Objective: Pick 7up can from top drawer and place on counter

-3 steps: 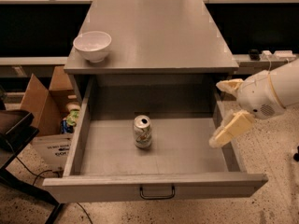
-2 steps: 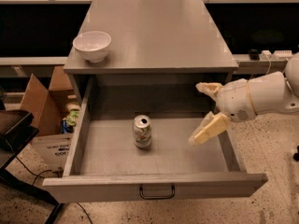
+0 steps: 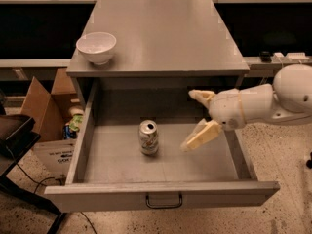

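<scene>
The 7up can (image 3: 148, 137) stands upright in the middle of the open top drawer (image 3: 161, 195), which is pulled out toward me with its dark handle at the front. The gripper (image 3: 192, 121) reaches in from the right over the drawer, open and empty, its two cream fingers spread apart. It is a short way to the right of the can and does not touch it. The grey counter (image 3: 161, 38) lies above and behind the drawer.
A white bowl (image 3: 96, 47) sits on the counter's front left corner. An open cardboard box (image 3: 46, 113) with items stands on the floor left of the cabinet. A dark chair or stand (image 3: 14, 140) is at the far left. The drawer's side walls flank the can.
The gripper has moved left, from beside the drawer's right wall to over the drawer's inside, closer to the can. The can has not moved.
</scene>
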Robot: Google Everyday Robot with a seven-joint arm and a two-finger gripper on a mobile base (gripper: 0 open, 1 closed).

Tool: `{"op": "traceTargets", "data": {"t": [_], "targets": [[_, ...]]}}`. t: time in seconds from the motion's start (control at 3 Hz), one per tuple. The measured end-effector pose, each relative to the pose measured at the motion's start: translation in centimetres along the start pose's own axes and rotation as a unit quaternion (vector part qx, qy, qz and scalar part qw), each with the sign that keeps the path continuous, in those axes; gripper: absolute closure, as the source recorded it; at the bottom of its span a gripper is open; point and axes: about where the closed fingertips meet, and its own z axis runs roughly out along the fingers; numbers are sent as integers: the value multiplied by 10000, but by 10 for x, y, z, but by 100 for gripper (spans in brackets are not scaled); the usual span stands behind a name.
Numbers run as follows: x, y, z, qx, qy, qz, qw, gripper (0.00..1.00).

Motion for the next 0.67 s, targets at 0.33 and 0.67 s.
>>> {"op": "traceTargets", "data": {"t": [0.33, 0.67], "targets": [[5, -11, 62, -104, -969, -13, 9952, 0], [13, -21, 122, -93, -1747, -47, 9846, 0]]}}
